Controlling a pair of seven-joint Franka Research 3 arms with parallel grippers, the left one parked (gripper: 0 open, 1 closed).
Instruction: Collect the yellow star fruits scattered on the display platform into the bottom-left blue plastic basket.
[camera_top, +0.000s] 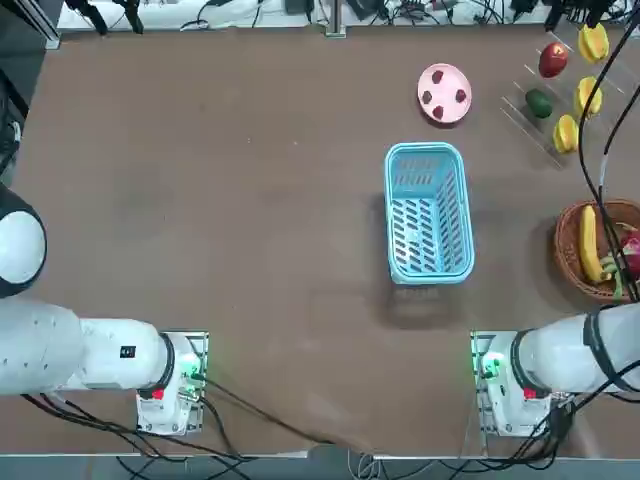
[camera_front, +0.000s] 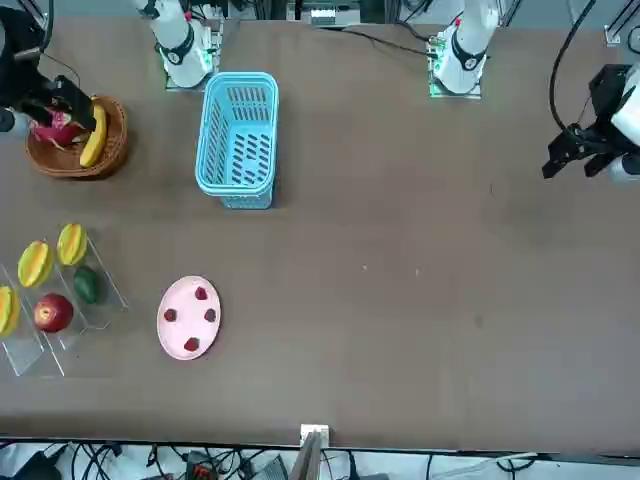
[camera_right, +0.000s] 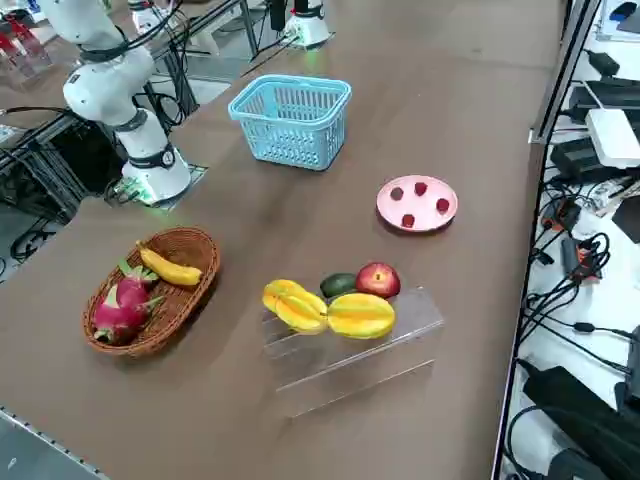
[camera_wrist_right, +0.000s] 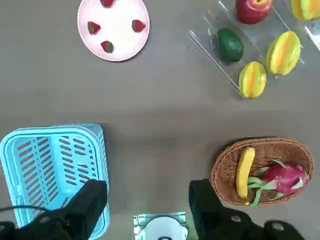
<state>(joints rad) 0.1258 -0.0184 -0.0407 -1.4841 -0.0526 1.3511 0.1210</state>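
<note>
Open tool (camera_wrist_right: 145, 205) above blue plastic basket (camera_wrist_right: 50, 170) and wicker basket (camera_wrist_right: 265, 170).

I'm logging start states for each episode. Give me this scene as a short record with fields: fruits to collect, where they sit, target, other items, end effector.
star fruits: three, all on the stand
stand: clear tiered, also holds an apple and a green fruit
blue basket: empty, mid-table
wicker basket: banana, dragon fruit
pink plate: small red pieces
right end effector: open, empty, raised above the table
</note>
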